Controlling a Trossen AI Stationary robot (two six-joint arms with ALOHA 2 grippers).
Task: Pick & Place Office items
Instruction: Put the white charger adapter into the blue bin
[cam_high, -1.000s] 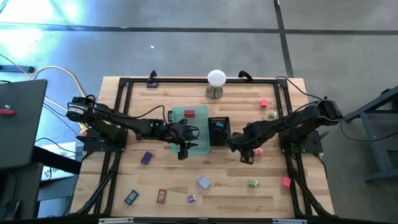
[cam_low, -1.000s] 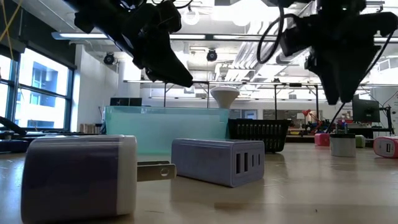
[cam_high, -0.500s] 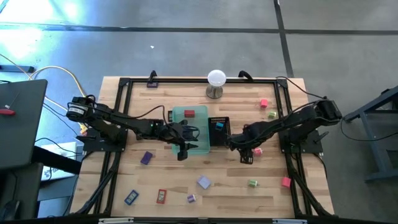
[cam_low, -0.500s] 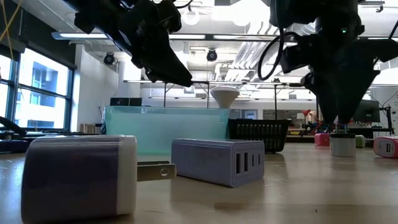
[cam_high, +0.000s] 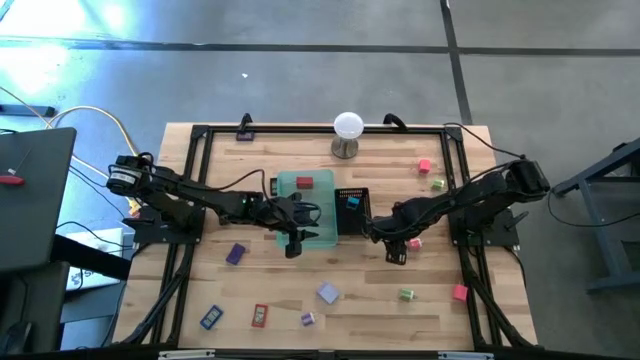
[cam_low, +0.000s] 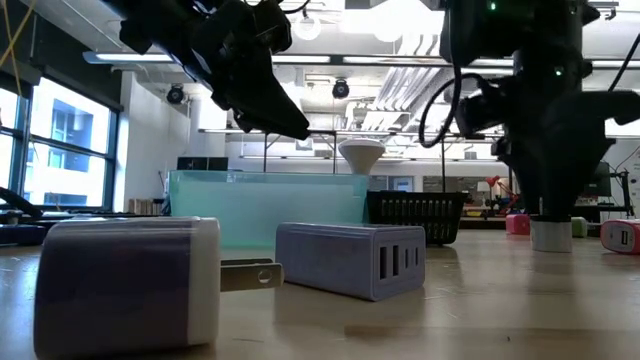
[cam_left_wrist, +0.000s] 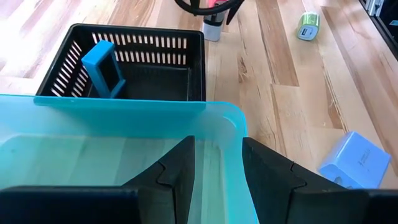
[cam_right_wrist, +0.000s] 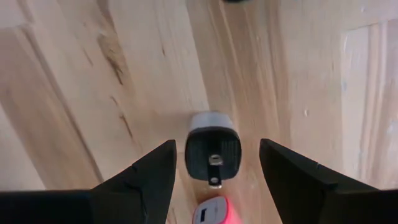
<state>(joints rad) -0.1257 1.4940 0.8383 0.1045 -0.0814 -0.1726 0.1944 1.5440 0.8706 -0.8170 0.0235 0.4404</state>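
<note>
Pale wood desk (cam_high: 350, 285) carries a small black-and-white plug block (cam_right_wrist: 212, 149) lying right of the mesh tray (cam_high: 351, 210), directly under the part-open right hand (cam_right_wrist: 212, 163); it looks light, rigid and smooth, best pinched across its flat sides, while the left hand (cam_left_wrist: 217, 177), narrowly parted and empty, hovers over the green tray (cam_left_wrist: 236, 118).

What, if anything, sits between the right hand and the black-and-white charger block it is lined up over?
Nothing visible does. The right hand is open directly above the charger block, fingers either side, with bare table around it. A pink item lies close beside the block, near the gap.
</note>
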